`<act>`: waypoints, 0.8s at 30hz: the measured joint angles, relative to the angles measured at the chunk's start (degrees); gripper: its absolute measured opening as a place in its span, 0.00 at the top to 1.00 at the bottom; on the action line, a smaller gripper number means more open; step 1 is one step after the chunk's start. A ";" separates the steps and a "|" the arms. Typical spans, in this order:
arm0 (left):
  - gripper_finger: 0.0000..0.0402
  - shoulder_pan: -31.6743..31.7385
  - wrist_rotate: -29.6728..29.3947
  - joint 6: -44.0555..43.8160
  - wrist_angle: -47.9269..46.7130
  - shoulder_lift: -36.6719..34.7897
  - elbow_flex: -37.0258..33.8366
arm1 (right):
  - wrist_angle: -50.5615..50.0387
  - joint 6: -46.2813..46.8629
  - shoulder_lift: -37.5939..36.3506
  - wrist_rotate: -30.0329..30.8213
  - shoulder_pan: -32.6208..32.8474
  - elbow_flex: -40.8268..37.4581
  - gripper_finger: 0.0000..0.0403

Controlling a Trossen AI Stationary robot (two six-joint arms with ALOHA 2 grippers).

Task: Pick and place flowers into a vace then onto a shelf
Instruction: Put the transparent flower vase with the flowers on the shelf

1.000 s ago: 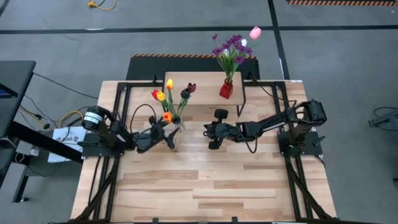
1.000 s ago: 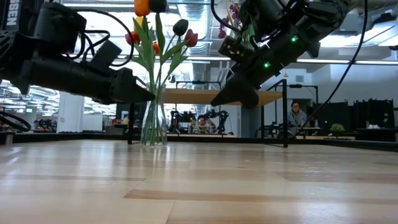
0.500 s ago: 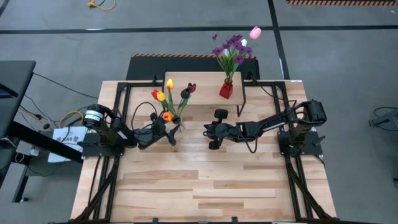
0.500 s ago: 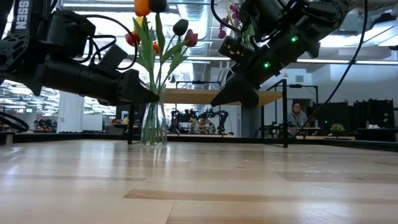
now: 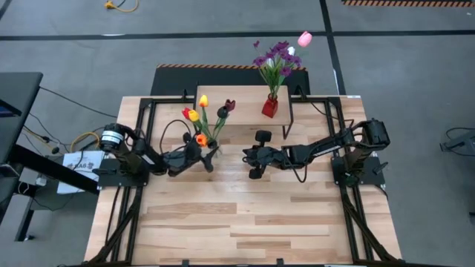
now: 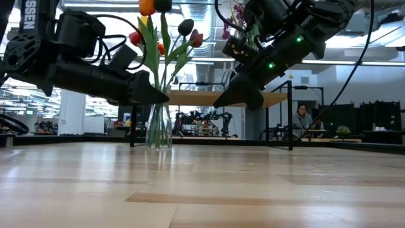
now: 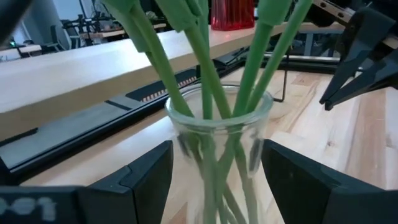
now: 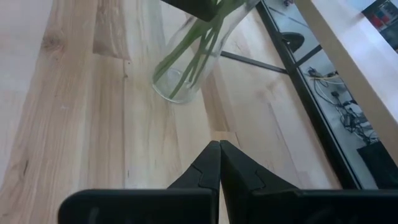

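A clear glass vase [image 6: 158,130] stands on its base on the table in front of the shelf. It holds tulips [image 5: 204,115] with yellow, red, orange and dark maroon heads on green stems [image 7: 211,93]. My left gripper [image 5: 208,154] is open. Its fingers [image 7: 152,177] stand level on either side of the vase's neck [image 7: 217,134]. My right gripper [image 5: 247,156] is shut and hovers above the table to the right of the vase, tips [image 8: 219,148] pointing toward it. The shelf [image 5: 241,104] carries a red vase [image 5: 270,108] of purple blossoms and a pink tulip. My left gripper reaches level from the table's left, one finger [image 7: 292,180] on each side of the glass vase's neck [image 7: 186,134]. I cannot tell whether the fingers touch the glass. The vase stands upright with its base on the table.
The shelf's black legs [image 6: 290,114] stand just behind the vase and the right gripper. Black frame rails [image 5: 141,126] run along the table's left and right sides. Bare wood [image 5: 237,222] fills the near half of the table. People sit in the room beyond [image 6: 302,120].
My left gripper has moved toward the table's right and slightly far, until its open fingers came round the vase's neck. The right arm has kept still.
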 joint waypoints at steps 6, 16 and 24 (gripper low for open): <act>0.42 1.07 0.95 -0.35 -0.82 0.02 0.80 | 0.20 0.00 0.00 -0.04 0.00 0.00 1.00; 0.42 1.19 0.48 -0.38 -0.82 0.02 0.80 | 0.20 -0.01 0.00 -0.07 0.00 0.00 1.00; 0.55 1.04 -0.11 -0.42 -0.82 0.02 0.80 | 0.09 0.00 0.00 -0.13 0.00 0.00 1.00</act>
